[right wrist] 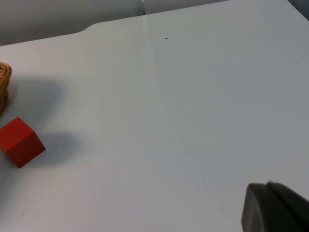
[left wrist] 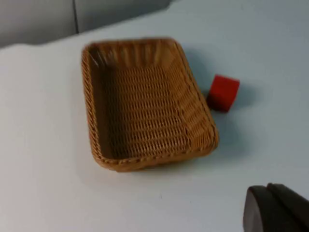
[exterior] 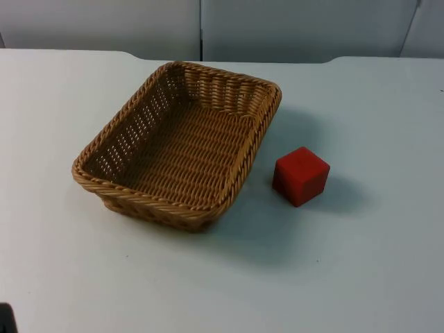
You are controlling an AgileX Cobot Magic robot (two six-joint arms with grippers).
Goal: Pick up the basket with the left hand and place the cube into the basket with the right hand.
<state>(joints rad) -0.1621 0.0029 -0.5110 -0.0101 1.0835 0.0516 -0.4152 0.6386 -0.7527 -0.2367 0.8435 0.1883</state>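
Nothing grasped yet; the step in hand looks like the left arm's approach to the basket (exterior: 177, 142), which sits flat on the white desk (exterior: 361, 263), open side up and empty. The red cube (exterior: 300, 175) stands on the desk just beside the basket's long wall, on the side away from the left arm, apart from the wicker and not touching it. To do the pickup well, the left end effector (left wrist: 275, 210) should probably come down on the basket's rim at the wall farthest from the cube, one finger inside and one outside the weave, and bite low enough that the woven rim does not slip; then lift level so the basket stays open upward for the drop. Keep clear of the cube side so the right arm has room. Left end effector: a dark fingertip shows in the left wrist view, well short of the basket, touching nothing; its fingers are fully shut. Right end effector (right wrist: 275, 208): fingertip shows in the right wrist view, well apart from the cube, holding nothing visible; its fingers are fully shut. The right arm seems to be waiting.
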